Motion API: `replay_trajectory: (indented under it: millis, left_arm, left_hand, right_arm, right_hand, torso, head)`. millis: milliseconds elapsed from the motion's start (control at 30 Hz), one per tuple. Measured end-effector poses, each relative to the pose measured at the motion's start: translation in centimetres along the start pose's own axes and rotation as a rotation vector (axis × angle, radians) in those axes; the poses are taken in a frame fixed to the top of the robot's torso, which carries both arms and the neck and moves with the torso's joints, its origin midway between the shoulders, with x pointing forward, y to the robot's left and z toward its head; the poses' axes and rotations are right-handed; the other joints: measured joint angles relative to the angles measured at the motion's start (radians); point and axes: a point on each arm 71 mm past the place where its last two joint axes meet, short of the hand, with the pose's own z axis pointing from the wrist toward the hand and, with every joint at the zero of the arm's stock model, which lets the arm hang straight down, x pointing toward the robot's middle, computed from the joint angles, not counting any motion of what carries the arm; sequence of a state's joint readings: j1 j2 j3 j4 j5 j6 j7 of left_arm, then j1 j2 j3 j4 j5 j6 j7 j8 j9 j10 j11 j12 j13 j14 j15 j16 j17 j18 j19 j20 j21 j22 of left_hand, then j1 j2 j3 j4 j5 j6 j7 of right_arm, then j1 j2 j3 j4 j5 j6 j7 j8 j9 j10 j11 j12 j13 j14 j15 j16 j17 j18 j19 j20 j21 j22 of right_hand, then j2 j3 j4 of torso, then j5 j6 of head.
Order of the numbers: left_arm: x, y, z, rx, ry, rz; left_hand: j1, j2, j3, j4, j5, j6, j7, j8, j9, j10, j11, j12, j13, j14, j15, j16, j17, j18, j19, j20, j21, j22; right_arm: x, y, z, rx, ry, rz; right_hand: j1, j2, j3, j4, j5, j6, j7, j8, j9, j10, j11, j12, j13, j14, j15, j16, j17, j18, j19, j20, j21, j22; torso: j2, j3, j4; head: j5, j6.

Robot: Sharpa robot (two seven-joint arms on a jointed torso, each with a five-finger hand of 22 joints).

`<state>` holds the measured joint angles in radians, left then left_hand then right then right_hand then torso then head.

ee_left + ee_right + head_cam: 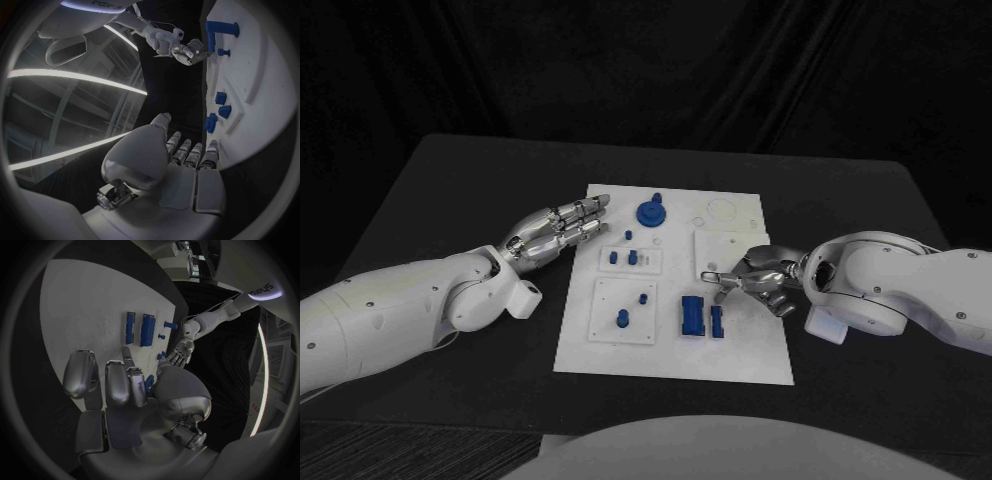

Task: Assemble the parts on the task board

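A black cloth-covered surface (459, 180) is sitting in front of a dark curtain (646, 70) that is hanging in loose folds across the far side of the scene. Near the bottom left, a strip of grey carpeted floor (416, 450) is showing beneath the surface's edge. Long white strip lights (75, 80) are glowing overhead in the room.

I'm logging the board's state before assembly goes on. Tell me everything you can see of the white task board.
The task board is a flat white rectangular plate lying on the black table, with raised square sub-panels and a faint round recess at its far right corner. Blue parts sit on it: a round knobbed piece, small pegs, two long bars. The left hand hovers at its left edge, the right hand over its right side.
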<state>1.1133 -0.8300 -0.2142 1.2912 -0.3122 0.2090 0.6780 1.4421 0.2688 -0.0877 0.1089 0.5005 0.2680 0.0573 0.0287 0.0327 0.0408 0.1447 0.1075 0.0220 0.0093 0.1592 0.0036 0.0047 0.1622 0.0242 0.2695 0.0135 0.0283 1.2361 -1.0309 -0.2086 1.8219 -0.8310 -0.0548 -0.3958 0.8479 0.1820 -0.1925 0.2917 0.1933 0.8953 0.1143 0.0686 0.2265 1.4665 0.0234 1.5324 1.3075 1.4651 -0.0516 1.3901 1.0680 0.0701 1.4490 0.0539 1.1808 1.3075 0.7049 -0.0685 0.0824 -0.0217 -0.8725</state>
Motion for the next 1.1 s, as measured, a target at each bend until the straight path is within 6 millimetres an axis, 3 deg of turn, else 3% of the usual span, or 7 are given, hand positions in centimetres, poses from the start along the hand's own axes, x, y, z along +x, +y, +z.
replay_trajectory:
  millis: [233,300,667,767,867,967,1100]
  left_arm:
    - [0.0,0.0,0.0,0.000,0.000,0.000]
    - [0.0,0.0,0.0,0.000,0.000,0.000]
    - [-0.1,-0.4,-1.2,0.000,-0.020,0.004]
    - [-0.1,-0.6,-1.7,0.001,-0.032,0.009]
    - [0.0,-0.7,-1.9,0.003,-0.044,0.016]
    - [0.1,-1.0,-1.9,0.008,-0.060,0.030]
    - [0.2,-1.3,-1.8,0.015,-0.093,0.058]
  left_hand:
    - [0.000,0.000,0.003,-0.003,0.000,0.000,0.000,0.000,0.000,0.000,0.000,0.000,0.000,0.000,0.000,0.000,0.000,0.000,0.000,0.000,0.000,0.000]
    - [0.000,0.000,0.003,-0.003,0.000,0.000,0.000,0.000,0.000,0.000,0.000,0.000,0.000,0.000,0.000,0.000,0.000,0.000,0.000,0.000,0.000,0.000]
    - [-0.031,-0.023,-0.007,0.007,0.000,0.020,0.013,0.004,0.002,0.002,-0.001,0.015,0.001,0.000,0.000,0.000,0.000,0.000,-0.001,-0.001,0.000,-0.002]
    - [-0.047,-0.023,-0.024,0.024,-0.002,0.035,0.020,0.004,0.003,0.004,-0.004,0.015,0.001,-0.002,-0.013,0.000,0.000,0.000,-0.010,-0.012,0.000,-0.005]
    - [-0.060,-0.035,-0.055,0.069,-0.015,0.057,0.042,0.008,0.005,0.007,-0.032,0.020,0.001,-0.008,-0.055,0.000,-0.002,0.000,-0.018,-0.051,-0.007,-0.018]
    - [-0.060,-0.035,-0.082,0.110,-0.036,0.077,0.048,0.008,0.006,0.003,-0.053,0.020,0.001,-0.009,-0.084,0.000,-0.003,0.000,-0.020,-0.084,-0.007,-0.023]
    - [-0.055,-0.051,-0.120,0.173,-0.071,0.120,0.024,0.012,0.009,-0.006,-0.092,0.020,0.001,-0.010,-0.130,0.000,-0.004,0.000,-0.024,-0.147,-0.007,-0.027]
  right_arm:
    - [0.0,0.0,0.0,0.002,-0.002,-0.005]
    - [-0.1,-0.1,0.0,0.002,-0.005,-0.005]
    - [-0.9,0.0,-1.0,-0.085,-0.092,0.035]
    - [-2.0,1.0,-1.3,-0.177,-0.179,0.065]
    - [-3.2,2.1,-1.6,-0.286,-0.298,0.114]
    - [-5.2,2.6,-2.0,-0.394,-0.458,0.169]
    - [-7.8,1.8,-2.6,-0.487,-0.640,0.221]
  right_hand:
    - [0.008,0.008,-0.018,-0.001,0.000,-0.020,0.004,0.000,-0.022,0.000,0.000,-0.006,0.000,0.000,0.000,0.000,-0.001,0.000,0.000,0.000,-0.006,0.000]
    - [0.012,0.012,-0.037,0.000,0.000,-0.008,-0.008,0.010,-0.029,-0.001,-0.017,-0.006,0.000,0.001,-0.009,0.000,0.008,0.000,0.000,0.000,-0.006,0.000]
    - [-0.006,0.037,-0.100,0.001,-0.012,0.099,-0.025,0.071,-0.035,-0.001,-0.016,-0.021,0.000,0.002,-0.010,-0.021,-0.044,0.000,-0.004,-0.004,-0.028,0.000]
    - [0.001,0.046,-0.123,-0.001,-0.005,0.152,-0.038,0.100,-0.031,0.000,-0.022,-0.097,0.000,-0.006,-0.017,-0.077,-0.140,0.024,-0.038,-0.010,-0.109,0.000]
    - [0.045,0.047,-0.143,-0.001,0.128,0.194,-0.053,0.122,-0.020,-0.061,-0.036,-0.274,-0.040,-0.051,-0.024,-0.221,-0.344,0.048,-0.111,-0.016,-0.306,0.000]
    - [0.050,0.047,-0.165,-0.004,0.171,0.195,-0.053,0.122,-0.019,-0.137,-0.031,-0.443,-0.181,-0.103,-0.017,-0.410,-0.581,0.089,-0.179,-0.014,-0.524,-0.040]
    - [0.051,0.057,-0.210,-0.001,0.119,0.153,0.002,0.094,-0.034,-0.419,0.033,-0.918,-0.564,-0.259,0.056,-0.755,-0.746,0.102,-0.339,0.048,-0.860,-0.239]
  torso:
    - [0.000,0.0000,0.0000]
    - [0.000,0.0000,0.0000]
    - [-0.006,0.0016,-0.0008]
    - [-0.012,0.0037,-0.0042]
    - [-0.022,0.0068,-0.0088]
    - [-0.033,0.0107,-0.0134]
    - [-0.044,0.0166,-0.0172]
  head:
    - [0.000,0.000]
    - [0.001,0.000]
    - [0.003,0.000]
    - [0.007,0.000]
    - [0.011,0.000]
    - [0.016,0.000]
    - [0.017,0.000]
